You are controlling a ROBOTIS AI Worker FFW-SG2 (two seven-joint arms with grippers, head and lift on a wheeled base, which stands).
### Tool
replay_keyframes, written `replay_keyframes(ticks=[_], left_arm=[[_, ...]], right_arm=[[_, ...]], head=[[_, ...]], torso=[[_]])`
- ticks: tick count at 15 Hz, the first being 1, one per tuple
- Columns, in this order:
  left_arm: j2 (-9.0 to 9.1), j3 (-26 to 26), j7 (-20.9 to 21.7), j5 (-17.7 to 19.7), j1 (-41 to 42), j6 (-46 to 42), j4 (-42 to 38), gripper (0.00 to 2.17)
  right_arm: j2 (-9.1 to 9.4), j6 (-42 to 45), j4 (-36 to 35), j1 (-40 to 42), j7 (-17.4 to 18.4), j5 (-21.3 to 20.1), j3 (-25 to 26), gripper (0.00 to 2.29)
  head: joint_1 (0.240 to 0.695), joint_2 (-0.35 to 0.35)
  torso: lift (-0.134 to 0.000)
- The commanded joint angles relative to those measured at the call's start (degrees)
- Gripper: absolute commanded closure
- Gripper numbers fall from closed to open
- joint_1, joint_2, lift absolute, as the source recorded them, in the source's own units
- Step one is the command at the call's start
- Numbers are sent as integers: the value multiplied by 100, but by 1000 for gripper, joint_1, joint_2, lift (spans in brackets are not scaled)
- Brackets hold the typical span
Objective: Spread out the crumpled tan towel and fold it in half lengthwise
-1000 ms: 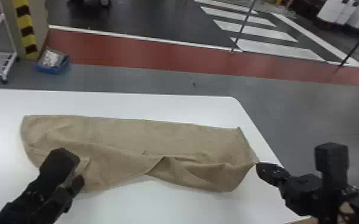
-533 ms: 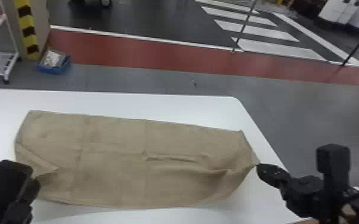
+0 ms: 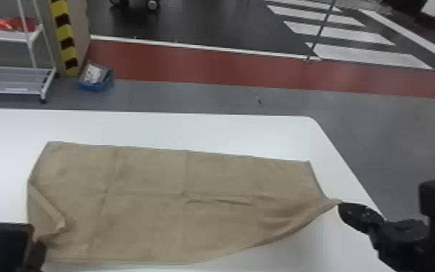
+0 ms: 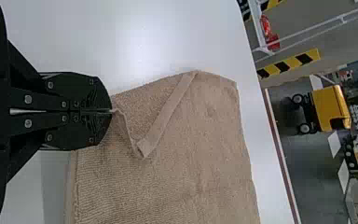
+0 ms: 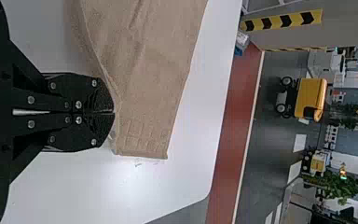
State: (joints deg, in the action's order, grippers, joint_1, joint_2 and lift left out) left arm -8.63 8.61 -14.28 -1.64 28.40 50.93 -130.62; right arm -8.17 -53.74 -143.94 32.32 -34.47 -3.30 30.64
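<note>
The towel [image 3: 148,217] spans left claw [image 3: 40,246] to right claw [image 3: 344,209], each seemingly pinching its edge.

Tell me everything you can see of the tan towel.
The tan towel looks like soft, textured cloth with hemmed edges. It lies spread on the white table, long side left to right, creased and wrinkled, a flap turned over at its left end. The left gripper pinches that end; the right gripper pinches the right end.
</note>
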Motion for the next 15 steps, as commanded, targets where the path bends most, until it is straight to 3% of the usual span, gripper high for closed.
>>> replay_keyframes(ticks=[1,3,5,12,14,15], left_arm=[[1,-79,-57,173,7,-174,2,1102],[1,-167,-49,304,-46,-157,2,1099],[10,-254,-5,340,-186,-139,107,809],[-8,-712,110,454,-309,89,221,724],[-43,-1002,707,392,-213,72,107,282],[-122,-1212,1428,304,-169,72,46,161]], right_arm=[[0,34,33,-33,10,-30,144,1170],[-35,34,138,-104,10,-65,276,1170],[-53,52,244,-165,28,-65,417,1170],[-88,-1,332,-341,37,-65,610,1170],[-106,-54,340,-438,37,-109,602,1170],[-114,-89,340,-438,37,-127,584,1170]], head=[[695,-250],[695,-264],[695,-279],[695,-286],[695,-272],[695,-271]], torso=[[-123],[-123],[-123],[-123],[-123],[-123]])
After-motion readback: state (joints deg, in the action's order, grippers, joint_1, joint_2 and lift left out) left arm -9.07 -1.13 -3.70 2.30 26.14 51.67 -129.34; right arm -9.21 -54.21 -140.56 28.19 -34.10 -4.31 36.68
